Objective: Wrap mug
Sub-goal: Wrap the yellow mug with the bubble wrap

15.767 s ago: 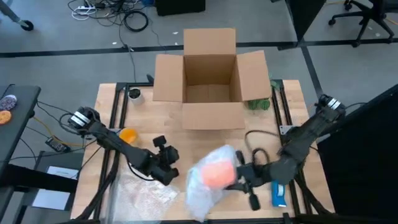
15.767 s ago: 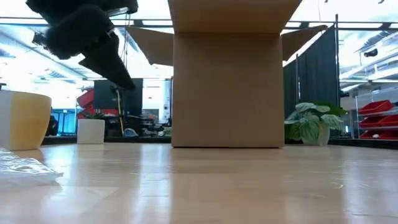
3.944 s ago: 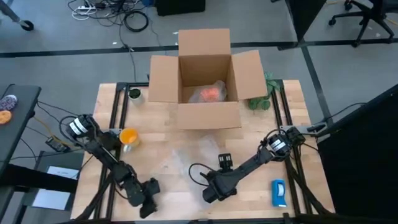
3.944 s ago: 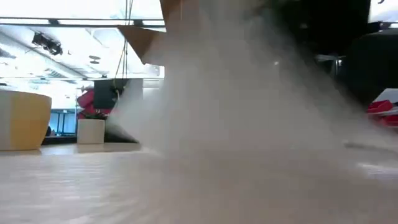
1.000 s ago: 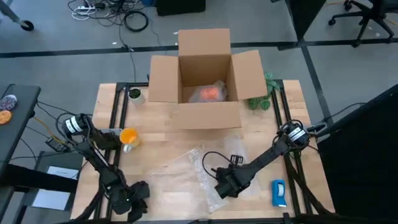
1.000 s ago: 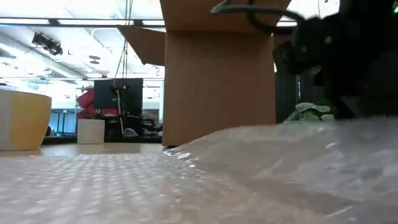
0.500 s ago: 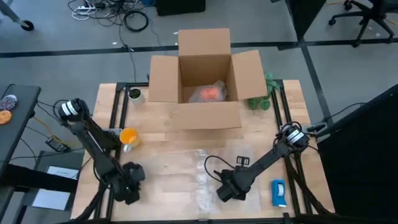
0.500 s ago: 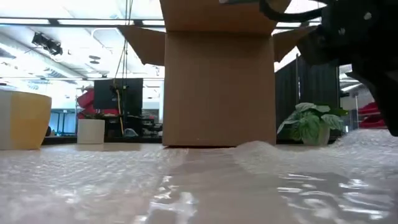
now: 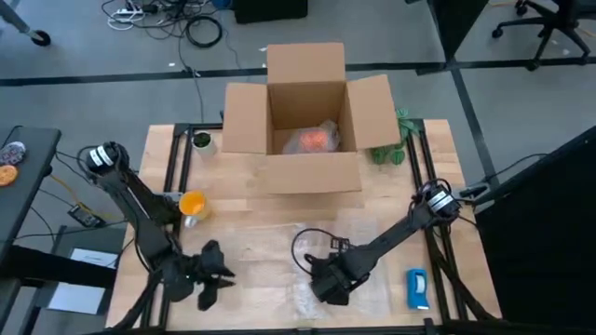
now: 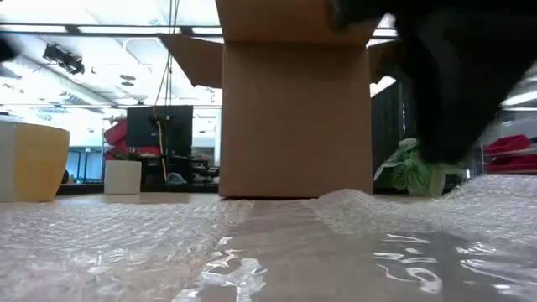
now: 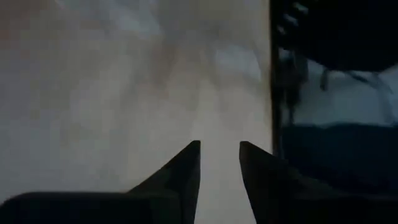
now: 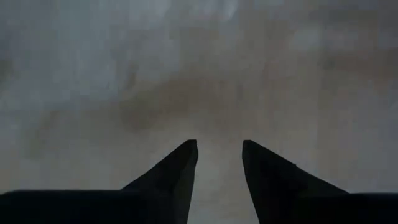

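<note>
An orange mug stands upright on the table's left side, also in the low view. A second orange thing wrapped in clear film lies inside the open cardboard box. A sheet of bubble wrap lies spread on the table's near middle and fills the low view's foreground. My left gripper is open at the sheet's left edge, its fingers pointing right. My right gripper is open low over the sheet's right part. My right gripper is low over the bubble wrap, but whether its fingers touch the sheet I cannot tell. My left gripper's fingers show only blurred table and wrap beyond them, with nothing between them.
A flat blue-and-white object lies near the table's right near corner. A small green plant stands beside the box's right flap, and a small pot is at the far left. Black rails run along both table sides.
My left gripper has come up from the near left corner and gone right, toward the bubble wrap's left edge. My right gripper has shifted a little toward the left over the sheet. The wrap's right part still bulges up a little off the table, as it did a second ago.
</note>
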Controlling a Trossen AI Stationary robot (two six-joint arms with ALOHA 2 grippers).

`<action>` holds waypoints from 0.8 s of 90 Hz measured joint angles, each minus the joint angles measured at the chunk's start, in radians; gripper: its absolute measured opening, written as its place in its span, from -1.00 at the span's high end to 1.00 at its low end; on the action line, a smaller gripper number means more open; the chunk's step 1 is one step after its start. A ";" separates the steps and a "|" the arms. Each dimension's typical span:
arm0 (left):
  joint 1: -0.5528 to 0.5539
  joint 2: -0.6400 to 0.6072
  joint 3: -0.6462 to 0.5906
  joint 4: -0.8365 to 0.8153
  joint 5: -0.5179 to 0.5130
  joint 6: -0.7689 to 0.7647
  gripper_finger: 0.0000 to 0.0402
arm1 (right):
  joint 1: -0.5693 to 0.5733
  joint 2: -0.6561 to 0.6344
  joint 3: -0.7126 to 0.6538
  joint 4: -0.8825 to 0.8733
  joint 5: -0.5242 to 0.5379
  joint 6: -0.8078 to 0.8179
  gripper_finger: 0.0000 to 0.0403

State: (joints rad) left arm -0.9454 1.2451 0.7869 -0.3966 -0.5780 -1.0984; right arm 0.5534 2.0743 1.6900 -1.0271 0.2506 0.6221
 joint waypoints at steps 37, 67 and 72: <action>0.318 -0.022 0.179 -0.866 0.254 -0.133 0.42 | -0.026 0.000 0.057 0.002 0.125 -0.040 0.45; 0.442 -0.021 0.178 -0.903 0.414 -0.077 0.17 | 0.021 0.000 0.057 0.086 0.123 -0.027 0.45; 0.439 -0.021 0.178 -0.836 0.456 -0.050 0.13 | 0.043 0.000 0.057 0.094 0.116 -0.024 0.45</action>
State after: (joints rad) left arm -0.5063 1.2243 0.9646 -1.2322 -0.1224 -1.1489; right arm 0.5962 2.0743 1.7470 -0.9330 0.3663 0.5982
